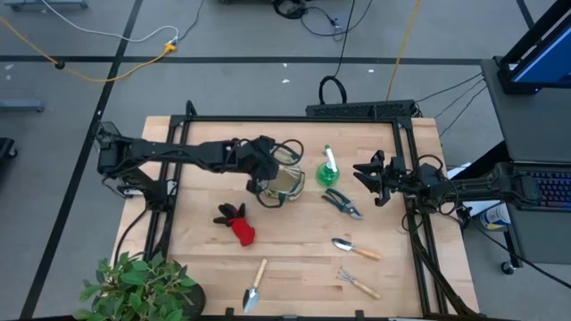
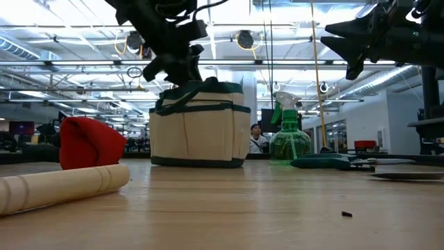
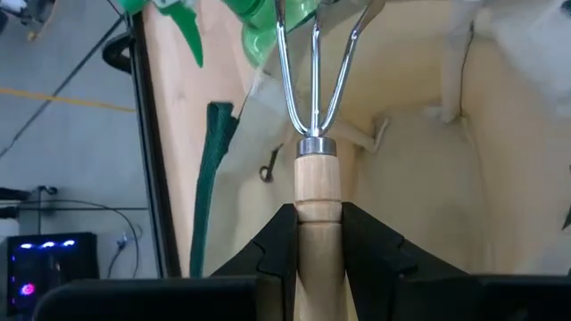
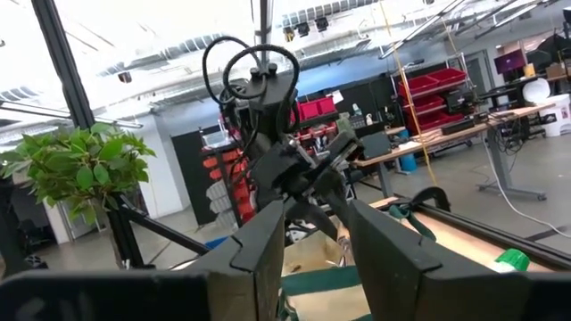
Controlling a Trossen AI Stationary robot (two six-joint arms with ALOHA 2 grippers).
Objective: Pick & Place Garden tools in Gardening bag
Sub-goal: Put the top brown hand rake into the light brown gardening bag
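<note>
My left gripper (image 1: 266,181) (image 2: 175,59) stands over the beige gardening bag (image 1: 287,183) (image 2: 199,125) and is shut on a wooden-handled metal fork (image 3: 314,80). The fork's tines point into the bag's open mouth (image 3: 419,178). My right gripper (image 1: 370,178) (image 4: 312,241) is open and empty, raised at the table's right, beside the green spray bottle (image 1: 330,169) and the pruning shears (image 1: 342,203). The red-and-black glove (image 1: 237,224), two trowels (image 1: 254,287) (image 1: 355,248) and a small fork (image 1: 357,283) lie flat on the table. My left gripper pinches the fork's wooden handle (image 3: 318,192) between its two fingers, just behind the metal collar. The fingers lie along the handle and come from above, slanting down toward the bag. The fork is lifted clear, tines forward over the bag's inside.
A leafy potted plant (image 1: 143,285) stands at the near left corner. The spray bottle stands upright just right of the bag (image 2: 288,139). A black frame (image 1: 294,119) borders the table's far and side edges. Bare wood lies between the glove and the near trowel.
</note>
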